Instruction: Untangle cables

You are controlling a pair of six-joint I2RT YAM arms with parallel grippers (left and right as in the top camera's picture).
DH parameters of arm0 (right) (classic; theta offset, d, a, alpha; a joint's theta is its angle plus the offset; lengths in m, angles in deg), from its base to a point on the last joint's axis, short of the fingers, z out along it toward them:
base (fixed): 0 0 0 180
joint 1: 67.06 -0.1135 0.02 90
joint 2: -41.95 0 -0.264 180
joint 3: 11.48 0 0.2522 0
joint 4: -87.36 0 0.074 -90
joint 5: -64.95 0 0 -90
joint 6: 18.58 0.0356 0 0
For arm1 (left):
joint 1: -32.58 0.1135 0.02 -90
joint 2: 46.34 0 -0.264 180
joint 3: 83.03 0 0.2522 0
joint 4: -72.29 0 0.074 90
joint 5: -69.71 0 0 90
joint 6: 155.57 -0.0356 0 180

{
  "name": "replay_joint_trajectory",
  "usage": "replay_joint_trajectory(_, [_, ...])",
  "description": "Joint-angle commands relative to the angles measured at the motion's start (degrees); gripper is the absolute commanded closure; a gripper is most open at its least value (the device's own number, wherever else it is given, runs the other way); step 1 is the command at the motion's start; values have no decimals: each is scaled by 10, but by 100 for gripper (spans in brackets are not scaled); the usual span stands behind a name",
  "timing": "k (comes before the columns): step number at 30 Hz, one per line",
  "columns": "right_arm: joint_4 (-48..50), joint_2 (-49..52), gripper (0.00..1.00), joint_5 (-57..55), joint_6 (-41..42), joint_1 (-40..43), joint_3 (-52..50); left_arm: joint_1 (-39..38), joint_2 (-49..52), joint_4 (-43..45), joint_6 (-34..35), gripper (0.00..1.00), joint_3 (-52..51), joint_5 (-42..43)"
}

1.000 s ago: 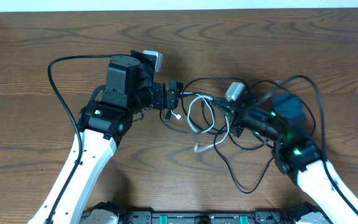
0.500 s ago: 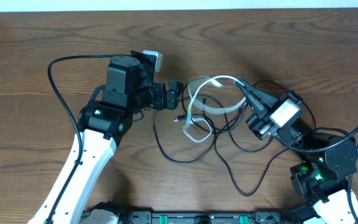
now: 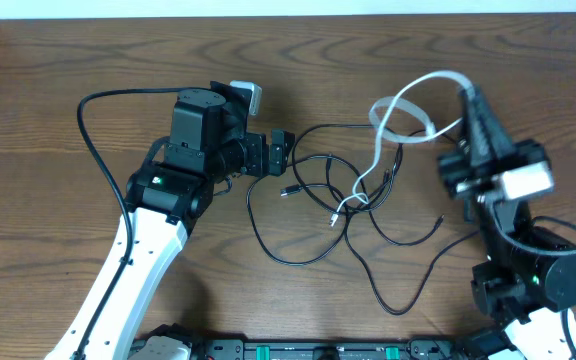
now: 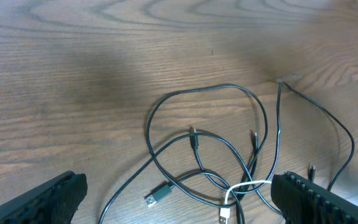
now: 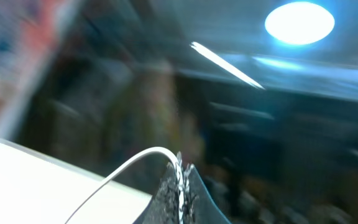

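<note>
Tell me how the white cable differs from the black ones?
The white cable is pale; the black cables are dark. The white cable is pinched in the right tool and loops up off the table; the black cables lie flat, unheld. Both are thin cords, crossing mid-table.

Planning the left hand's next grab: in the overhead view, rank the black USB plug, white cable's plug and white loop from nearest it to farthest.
1. Black USB plug, just below the left hand.
2. White cable's plug, lower right, mid-tangle.
3. White loop, far right, at the right hand.
</note>
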Motion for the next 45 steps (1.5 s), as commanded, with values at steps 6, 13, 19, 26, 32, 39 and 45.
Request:
replay_joint_trajectory(6, [-13, 34, 99, -326, -247, 152, 61, 2, 3, -15, 5, 0, 13, -6])
replay_joint_trajectory(13, [-12, 125, 99, -340, -341, 342, 143, 2, 3, -15, 5, 0, 13, -6])
replay_joint_trajectory(19, [-12, 170, 99, -282, -337, 417, 209, 2, 3, -15, 5, 0, 13, -6])
replay_joint_trajectory(26, [-104, 167, 99, -163, -219, 386, 223, 2, 3, -15, 5, 0, 13, -6])
replay_joint_trajectory(32, [-204, 188, 99, 61, -37, 339, 223, 2, 3, -15, 5, 1, 13, -6])
replay_joint_trajectory(39, [-95, 247, 99, 134, -10, 210, 224, 2, 3, -15, 5, 0, 13, -6])
replay_joint_trajectory(45, [7, 264, 99, 89, -9, 154, 244, 2, 3, -15, 5, 0, 13, -6])
